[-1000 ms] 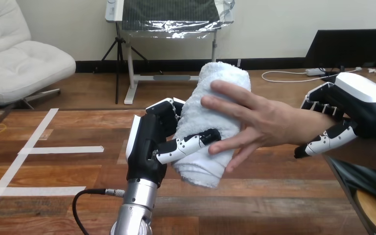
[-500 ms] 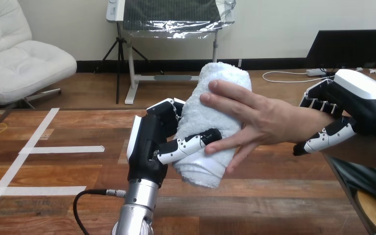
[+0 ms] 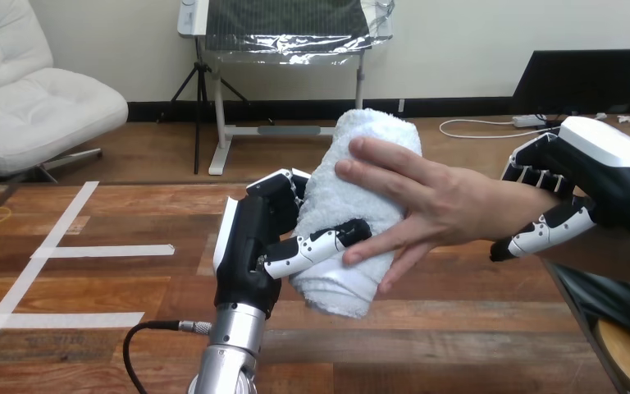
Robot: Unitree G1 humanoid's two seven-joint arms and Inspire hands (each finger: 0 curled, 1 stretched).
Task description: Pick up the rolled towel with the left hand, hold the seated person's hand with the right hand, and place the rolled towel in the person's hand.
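Observation:
A white rolled towel stands tilted above the table, its top leaning right and away. My left hand is shut on it from the left, thumb across its lower front. The person's hand reaches in from the right and lies flat against the towel's right side, fingers spread over it. My right hand is curled round the person's wrist at the right, fingers over the top and thumb underneath.
The wooden table has strips of white tape on its left part. A dark rounded object sits at the bottom right corner, below my right arm.
The towel and my left hand have stayed at about the same height. The person's hand stays pressed on the towel, and my right hand keeps its hold on the wrist.

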